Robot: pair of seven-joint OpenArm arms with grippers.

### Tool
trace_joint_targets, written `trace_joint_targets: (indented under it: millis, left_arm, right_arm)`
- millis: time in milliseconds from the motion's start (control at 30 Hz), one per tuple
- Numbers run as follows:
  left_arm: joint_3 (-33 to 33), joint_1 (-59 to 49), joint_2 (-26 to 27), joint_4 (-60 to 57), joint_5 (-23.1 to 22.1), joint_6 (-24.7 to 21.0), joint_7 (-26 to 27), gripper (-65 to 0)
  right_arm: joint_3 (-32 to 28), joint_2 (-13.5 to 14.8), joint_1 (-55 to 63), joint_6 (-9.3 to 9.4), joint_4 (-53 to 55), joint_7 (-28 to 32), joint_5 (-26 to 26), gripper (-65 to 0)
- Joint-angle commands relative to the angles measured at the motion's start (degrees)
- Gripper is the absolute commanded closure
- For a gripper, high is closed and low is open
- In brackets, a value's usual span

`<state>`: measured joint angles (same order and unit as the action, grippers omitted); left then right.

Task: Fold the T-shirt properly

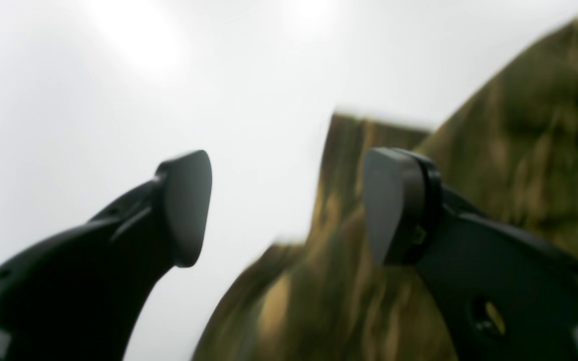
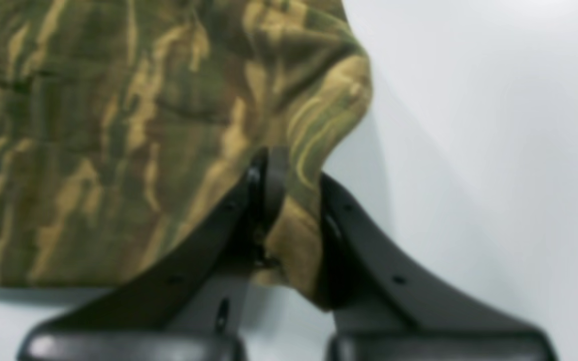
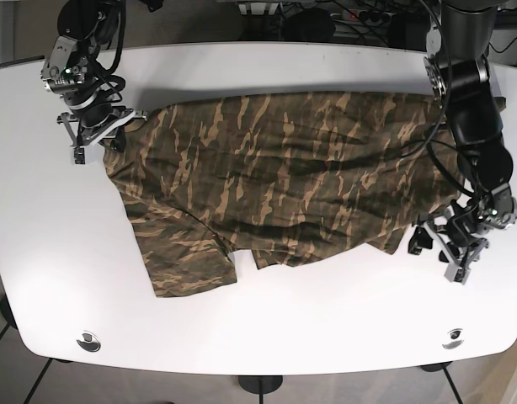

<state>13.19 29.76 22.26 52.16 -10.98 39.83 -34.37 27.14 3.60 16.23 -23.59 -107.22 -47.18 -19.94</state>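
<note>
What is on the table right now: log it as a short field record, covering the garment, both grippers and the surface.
garment: camouflage T-shirt, spread across the table, partly folded along its near edge
surface: white table
right gripper: shut on a corner of the T-shirt
left gripper: open, fingers apart, holding nothing, at the shirt's edge
left fingers: over bare table beside the fabric
image quality: both wrist views blurred

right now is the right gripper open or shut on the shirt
Shut: in the right wrist view the right gripper has its fingers pinching an edge of the camouflage T-shirt.
</note>
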Motion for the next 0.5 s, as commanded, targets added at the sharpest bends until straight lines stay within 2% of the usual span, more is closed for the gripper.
trace_joint_targets:
  millis: [33, 200, 433, 467, 500]
  left_arm:
    - [-2.1, 3.3, 0.9, -5.2, -0.8, 0.0, 3.5, -43.9]
    - [-3.6, 6.6, -1.4, -18.9, -0.8, 0.0, 9.0, -43.9]
    - [-3.6, 6.4, -5.6, -24.5, -0.8, 0.0, 9.9, -43.8]
    - [-3.5, 6.4, -5.6, -24.5, -0.9, 0.0, 9.9, -41.9]
    - [-3.5, 6.3, -5.6, -24.5, -0.9, 0.0, 10.1, -32.2]
  right_arm:
    - [0.2, 0.5, -0.4, -0.19, -1.4, 1.2, -0.8, -1.9]
    - [0.2, 0.4, -0.4, -0.19, -1.4, 1.2, -0.8, -1.9]
    - [0.2, 0.4, -0.1, -0.19, -1.5, 1.2, -0.8, -1.9]
    - [0.2, 0.4, -0.1, -0.19, -1.5, 1.2, -0.8, -1.9]
    - [0.2, 0.4, -0.1, -0.19, -1.5, 1.2, -0.8, -1.9]
